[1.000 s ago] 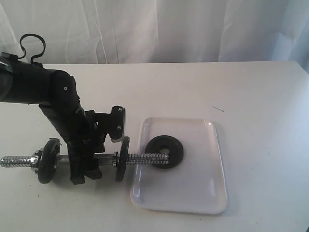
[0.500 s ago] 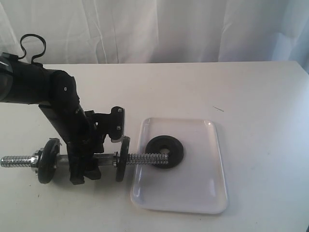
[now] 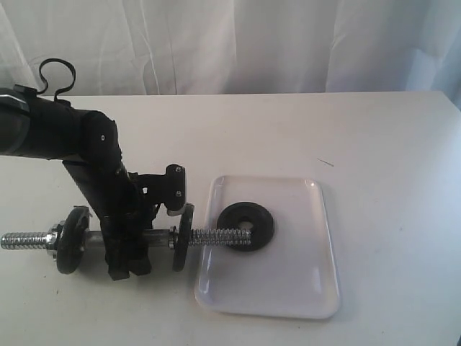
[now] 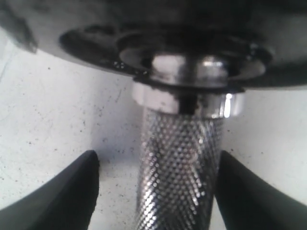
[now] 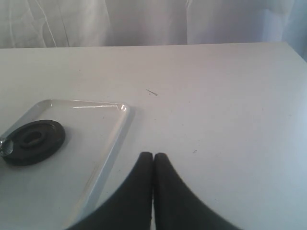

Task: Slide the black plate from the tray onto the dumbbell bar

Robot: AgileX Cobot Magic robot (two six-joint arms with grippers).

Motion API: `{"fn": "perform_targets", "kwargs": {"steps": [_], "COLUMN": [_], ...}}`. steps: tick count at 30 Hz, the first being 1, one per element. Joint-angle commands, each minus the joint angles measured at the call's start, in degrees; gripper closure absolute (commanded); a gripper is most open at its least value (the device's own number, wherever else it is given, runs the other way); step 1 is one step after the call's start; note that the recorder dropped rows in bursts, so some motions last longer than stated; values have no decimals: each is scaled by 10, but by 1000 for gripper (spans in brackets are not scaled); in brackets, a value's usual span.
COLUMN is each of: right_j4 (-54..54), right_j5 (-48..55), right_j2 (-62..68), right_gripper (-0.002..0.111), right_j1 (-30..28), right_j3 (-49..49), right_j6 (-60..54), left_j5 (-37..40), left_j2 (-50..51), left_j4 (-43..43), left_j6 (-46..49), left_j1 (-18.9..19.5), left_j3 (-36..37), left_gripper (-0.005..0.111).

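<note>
Left end effector: fingers spread, straddling the knurled middle of the bar. Desk shows in the gap between one finger and the bar. The other finger is just beside the bar or touching it, cannot tell which. No pinch on the bar.

Just past the fingertips the grip ends in a chrome collar against a black disc.

Exterior view: the bar lies flat on the desk under the left end effector. There is one upright disc on either side of it, the inner disc on the tray side and the outer disc on the far side.

Plate: lies flat in the tray, to the right of the left end effector, beyond the inner disc. It sits in the half of the tray nearer that end effector. The bar's threaded end crosses the tray rim and its tip rests over the plate by the centre hole. The plate is not on the bar.

Right end effector: fingers pressed together, nothing between them, over bare desk. The tray rim is near, ahead and to one side. The plate is farther off inside the tray, well apart from the fingertips.
</note>
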Motion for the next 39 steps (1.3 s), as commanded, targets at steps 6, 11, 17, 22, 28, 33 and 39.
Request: {"fn": "perform_targets", "kwargs": {"steps": [6, 11, 17, 22, 28, 33, 39], "right_j4": [0, 0, 0, 0, 0, 0, 0], "right_j5": [-9, -9, -9, -9, -9, -9, -9], "right_j2": [-2, -2, -2, -2, -2, -2, -2], "right_gripper": [108, 108, 108, 108, 108, 108, 108], "right_j1": [-3, -3, -3, -3, -3, -3, -3], "right_j3": [3, 3, 3, 3, 3, 3, 3], "right_j6": [-5, -5, -5, -5, -5, -5, -5], "left_j5": [0, 0, 4, 4, -3, -2, -4], "left_j2": [12, 12, 12, 12, -17, -52, -90], "left_j4": [-3, -3, -3, -3, -18, -47, -61], "left_j6": [-2, 0, 1, 1, 0, 0, 0], "left_j1": [-1, -1, -1, -1, -1, -1, -1], "left_j3": [2, 2, 2, 2, 3, 3, 3], "left_gripper": [66, 107, 107, 107, 107, 107, 107]}}
